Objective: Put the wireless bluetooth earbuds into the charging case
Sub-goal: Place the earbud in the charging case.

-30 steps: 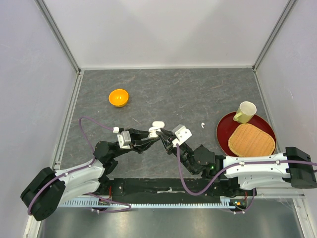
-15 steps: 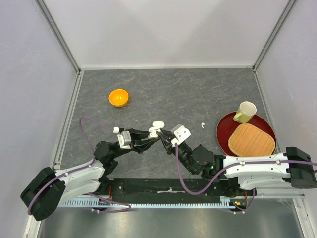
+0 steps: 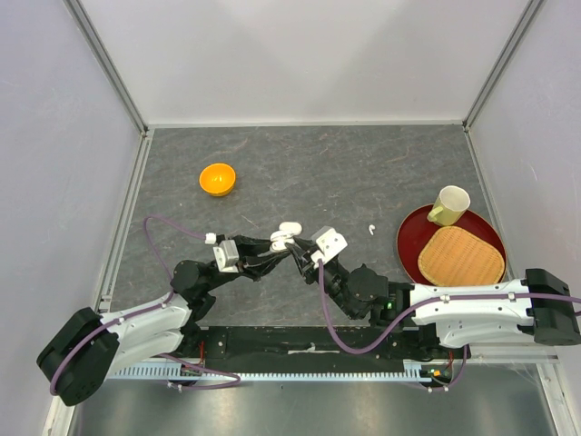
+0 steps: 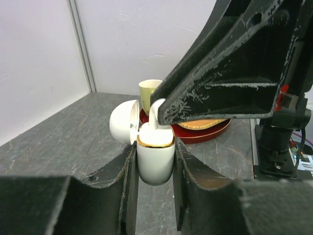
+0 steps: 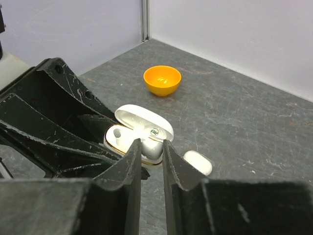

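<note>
The grey stone tabletop (image 3: 363,173) carries everything; the left arm (image 3: 145,322) and right arm (image 3: 463,309) reach in from the near edge and meet over the middle, nearer that edge than the far one; a red plate (image 3: 410,236) sits by the right edge with a woven mat (image 3: 460,255) lying on it and a pale yellow cup (image 3: 448,204) on its far side; an orange bowl (image 3: 217,178) stands toward the far left, well apart from the arms.

The left gripper (image 4: 155,156) pinches the charging case (image 4: 155,169) by its two sides, upright, the lid (image 4: 122,121) swung open to one side; the right gripper (image 5: 151,144) hangs just above the open case, its jaws a narrow way apart; an earbud (image 4: 156,111) stands stem-down in the case's mouth, its head against the tip of that gripper, and whether the jaws grip it cannot be told; a second case (image 5: 197,162), shut, lies on the tabletop just beside the held one; a loose earbud (image 3: 371,229) lies between the grippers and the plate.
</note>
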### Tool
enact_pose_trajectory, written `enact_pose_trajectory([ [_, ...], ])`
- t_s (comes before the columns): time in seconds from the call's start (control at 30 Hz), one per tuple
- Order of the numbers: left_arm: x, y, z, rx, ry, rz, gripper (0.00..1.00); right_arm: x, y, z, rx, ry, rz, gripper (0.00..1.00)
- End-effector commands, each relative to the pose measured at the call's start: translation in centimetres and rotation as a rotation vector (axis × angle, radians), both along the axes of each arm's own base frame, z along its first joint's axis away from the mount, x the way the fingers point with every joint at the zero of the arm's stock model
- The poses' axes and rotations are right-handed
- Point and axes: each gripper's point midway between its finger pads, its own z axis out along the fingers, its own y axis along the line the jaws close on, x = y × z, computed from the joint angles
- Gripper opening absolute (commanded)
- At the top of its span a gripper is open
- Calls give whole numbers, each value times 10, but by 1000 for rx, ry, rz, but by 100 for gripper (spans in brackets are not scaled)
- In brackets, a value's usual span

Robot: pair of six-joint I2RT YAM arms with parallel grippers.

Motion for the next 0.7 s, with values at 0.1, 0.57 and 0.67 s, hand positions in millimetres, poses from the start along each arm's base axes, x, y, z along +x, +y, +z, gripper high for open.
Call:
enact_pose_trajectory([
  [0.1,3,12,37,-118,-78,58,2,0,1,1,-11,26,-13,28],
  [0.57,7,11,31,-102,-70,69,2,18,-45,36,223,110,-179,92],
  [0.67,8,11,29,-95,-70,75,2,32,-72,39,309,175,-256,98],
])
